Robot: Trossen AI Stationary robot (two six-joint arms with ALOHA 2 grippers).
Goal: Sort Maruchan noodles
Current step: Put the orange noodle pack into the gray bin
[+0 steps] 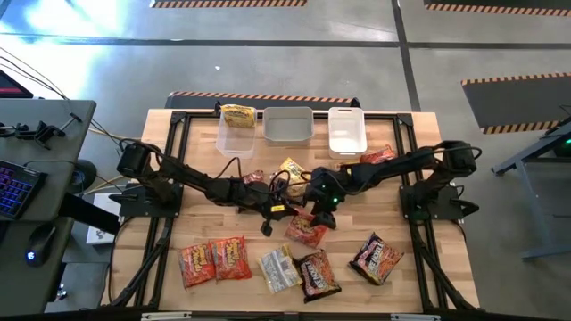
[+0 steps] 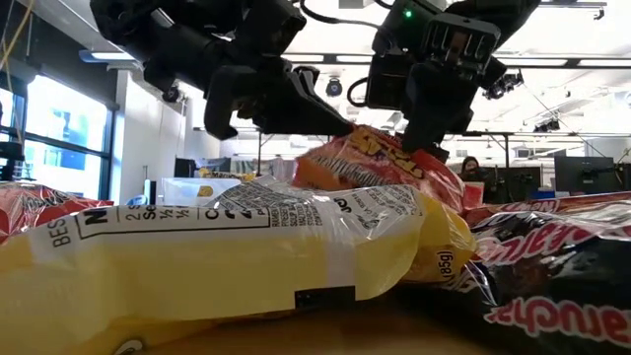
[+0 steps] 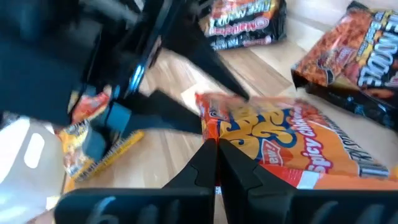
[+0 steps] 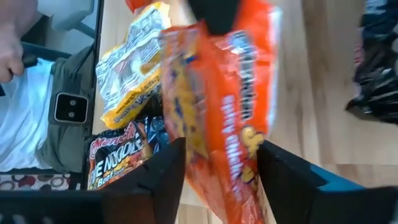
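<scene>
My left gripper (image 3: 215, 163) and right gripper (image 4: 221, 171) meet over the middle of the table. Between them is an orange Maruchan packet (image 1: 306, 232), printed "spicy chicken". The left gripper is shut on it. The right gripper is open, with a finger on each side of the packet (image 4: 217, 106); I cannot tell whether they touch it. Other packets lie flat near the near edge: two red-orange (image 1: 214, 260), one yellow (image 1: 278, 268) and two dark (image 1: 318, 275). A yellow packet (image 1: 237, 114) sits at the clear tub. My left gripper pinches the orange packet between its two shut fingers at one end edge (image 3: 219, 138). In the low view the packet (image 2: 389, 163) sits tilted, raised above the packets in front; its underside is hidden by them.
Three tubs stand at the far edge: clear (image 1: 236, 135), grey (image 1: 288, 127) and white (image 1: 346, 132). An orange packet (image 1: 376, 154) and a yellow one (image 1: 292, 168) lie below them. A desk with a keyboard (image 1: 18, 187) stands left of the table. A person shows in the right wrist view (image 4: 25, 93).
</scene>
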